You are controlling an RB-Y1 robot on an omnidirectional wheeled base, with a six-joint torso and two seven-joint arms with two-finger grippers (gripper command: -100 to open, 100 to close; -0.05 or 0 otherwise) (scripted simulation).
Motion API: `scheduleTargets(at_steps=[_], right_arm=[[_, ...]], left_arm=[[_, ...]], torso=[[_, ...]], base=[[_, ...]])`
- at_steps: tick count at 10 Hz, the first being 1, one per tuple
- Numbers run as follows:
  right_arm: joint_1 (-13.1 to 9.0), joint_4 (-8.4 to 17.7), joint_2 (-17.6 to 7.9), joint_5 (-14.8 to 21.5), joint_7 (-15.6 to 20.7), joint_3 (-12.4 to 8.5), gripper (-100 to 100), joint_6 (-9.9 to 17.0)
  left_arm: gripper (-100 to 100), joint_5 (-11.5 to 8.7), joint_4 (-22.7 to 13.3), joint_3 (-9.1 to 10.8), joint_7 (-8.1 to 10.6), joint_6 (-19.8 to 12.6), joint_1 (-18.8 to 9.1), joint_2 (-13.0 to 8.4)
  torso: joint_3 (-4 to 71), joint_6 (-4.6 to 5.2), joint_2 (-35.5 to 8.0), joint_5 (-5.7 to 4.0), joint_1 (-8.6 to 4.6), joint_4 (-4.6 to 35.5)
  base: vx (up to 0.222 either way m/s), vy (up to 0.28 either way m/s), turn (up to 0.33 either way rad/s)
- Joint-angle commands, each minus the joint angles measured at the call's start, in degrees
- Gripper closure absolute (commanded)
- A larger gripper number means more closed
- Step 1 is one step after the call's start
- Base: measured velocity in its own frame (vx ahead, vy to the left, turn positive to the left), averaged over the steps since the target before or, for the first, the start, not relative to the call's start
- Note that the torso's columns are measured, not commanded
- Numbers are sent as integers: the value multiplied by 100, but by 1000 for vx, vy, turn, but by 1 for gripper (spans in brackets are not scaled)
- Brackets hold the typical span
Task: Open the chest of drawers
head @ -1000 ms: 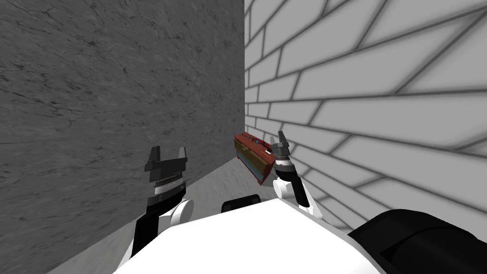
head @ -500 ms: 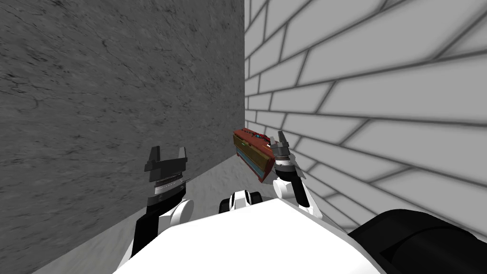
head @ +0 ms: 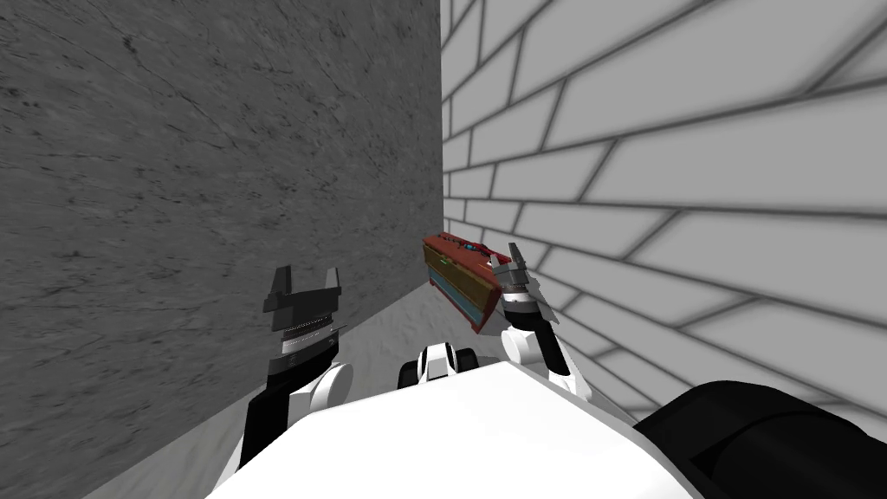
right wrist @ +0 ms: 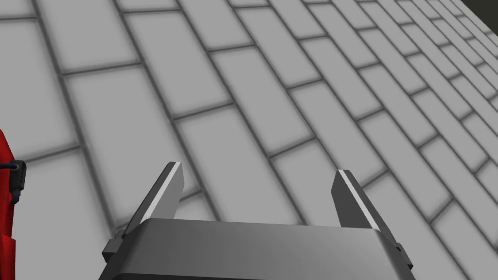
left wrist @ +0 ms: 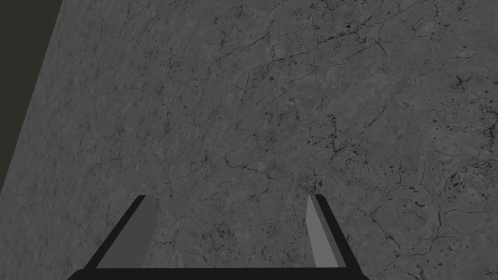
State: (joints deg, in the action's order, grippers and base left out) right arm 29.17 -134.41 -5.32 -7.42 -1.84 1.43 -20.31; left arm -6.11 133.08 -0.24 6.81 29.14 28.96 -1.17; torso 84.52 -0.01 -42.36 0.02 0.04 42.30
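Left gripper [head: 307, 274] hangs open by the grey wall [head: 216, 173]. The right gripper [head: 508, 258], fingers spread and empty, faces the tiled wall [head: 658, 173], so a straight push risks scraping tiles or clipping the red chest [head: 459, 279] without catching a drawer. The chest stands in the floor's [head: 390, 333] far corner, just beside the right gripper on its inner side.
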Motion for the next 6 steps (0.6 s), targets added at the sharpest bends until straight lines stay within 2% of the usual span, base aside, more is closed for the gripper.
scheduleTargets(at_steps=[1,4,5,6], right_arm=[[50,35,-93,-330,-170,-38,-100,110],[120,165,-261,-832,-497,-106,-100,309],[120,165,-261,-927,-497,-106,-100,309],[156,240,-349,-1126,-678,-141,-100,421]], left_arm=[[0,0,0,0,0,0,0,0],[0,0,0,0,0,0,0,0],[0,0,0,0,0,0,0,0],[0,0,0,0,0,0,0,0]], torso=[[-2,1,-2,-3,-9,2],[4,0,6,-2,-6,-1],[8,2,14,-1,0,-3],[8,0,12,0,0,-3]], base=[[47,26,-40],[53,32,-66],[63,40,-42],[76,47,-94]])
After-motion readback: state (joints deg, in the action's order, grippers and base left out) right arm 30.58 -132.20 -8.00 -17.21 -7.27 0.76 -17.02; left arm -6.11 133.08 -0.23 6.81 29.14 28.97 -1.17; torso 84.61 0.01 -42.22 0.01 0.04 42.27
